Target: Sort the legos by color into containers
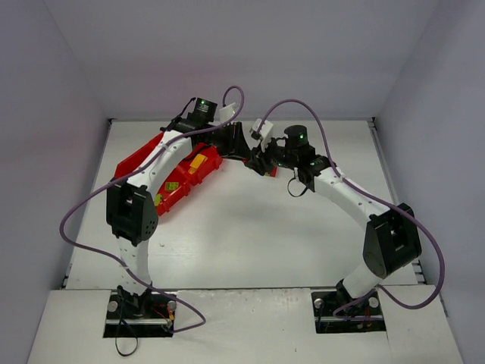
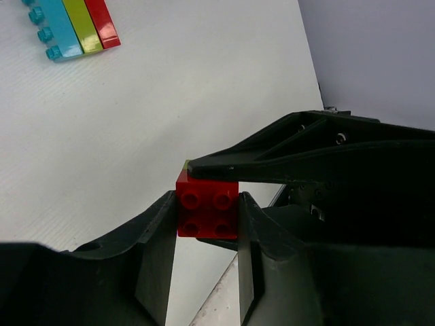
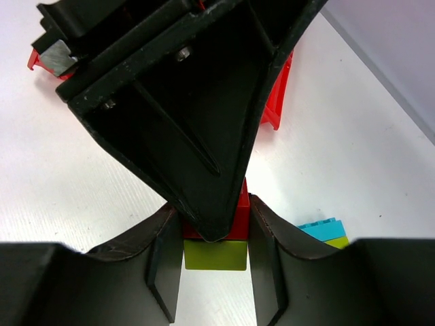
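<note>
A red 2x2 brick point(image 2: 207, 212) is joined to a lime green brick point(image 3: 215, 255) in a small stack held above the table. My left gripper point(image 2: 207, 204) is shut on the red brick. My right gripper point(image 3: 211, 221) opens around the stack from the other side, at the green brick. The two grippers meet in the top view, left gripper point(image 1: 244, 149) and right gripper point(image 1: 264, 162), just right of the red tray point(image 1: 132, 159). The tray holds a yellow brick point(image 1: 197, 162) and a green brick point(image 1: 170, 187).
A loose stack of teal, lime and red bricks point(image 2: 71, 30) lies on the white table; its teal and lime edge shows in the right wrist view point(image 3: 325, 232). The tray's corner point(image 3: 280, 88) is close to the left of the grippers. Grey walls enclose the table.
</note>
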`<state>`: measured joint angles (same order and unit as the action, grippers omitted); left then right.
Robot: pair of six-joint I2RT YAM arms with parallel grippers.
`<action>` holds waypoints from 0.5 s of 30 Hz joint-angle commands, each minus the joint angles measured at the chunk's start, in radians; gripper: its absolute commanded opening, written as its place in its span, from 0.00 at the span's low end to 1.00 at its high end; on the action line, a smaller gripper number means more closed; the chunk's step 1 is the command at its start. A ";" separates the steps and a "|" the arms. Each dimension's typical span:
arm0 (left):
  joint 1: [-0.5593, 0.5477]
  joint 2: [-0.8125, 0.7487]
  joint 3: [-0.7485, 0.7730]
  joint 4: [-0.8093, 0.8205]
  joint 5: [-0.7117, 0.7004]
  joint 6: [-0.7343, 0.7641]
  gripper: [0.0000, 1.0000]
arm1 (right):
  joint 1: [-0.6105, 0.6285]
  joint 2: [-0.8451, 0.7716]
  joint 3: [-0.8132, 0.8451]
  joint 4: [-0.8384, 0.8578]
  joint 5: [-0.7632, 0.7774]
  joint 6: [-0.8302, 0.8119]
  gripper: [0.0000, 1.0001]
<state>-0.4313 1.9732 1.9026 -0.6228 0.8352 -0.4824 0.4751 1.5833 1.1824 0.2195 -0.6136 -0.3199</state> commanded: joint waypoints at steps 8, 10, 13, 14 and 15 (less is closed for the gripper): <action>0.014 -0.056 0.039 0.029 -0.011 0.048 0.10 | 0.005 -0.016 0.063 0.057 0.018 0.004 0.70; 0.025 -0.060 0.039 0.031 -0.011 0.048 0.10 | 0.003 -0.017 0.059 0.049 0.021 0.002 0.71; 0.035 -0.066 0.039 0.029 -0.013 0.048 0.10 | 0.002 -0.025 0.045 0.041 0.021 -0.005 0.70; 0.039 -0.068 0.039 0.029 -0.010 0.050 0.10 | 0.002 -0.025 0.042 0.037 0.023 -0.005 0.69; 0.043 -0.073 0.041 0.029 -0.010 0.050 0.10 | 0.002 -0.026 0.039 0.034 0.023 -0.007 0.69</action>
<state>-0.4061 1.9732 1.9026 -0.6239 0.8173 -0.4522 0.4751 1.5837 1.1946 0.2150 -0.5941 -0.3161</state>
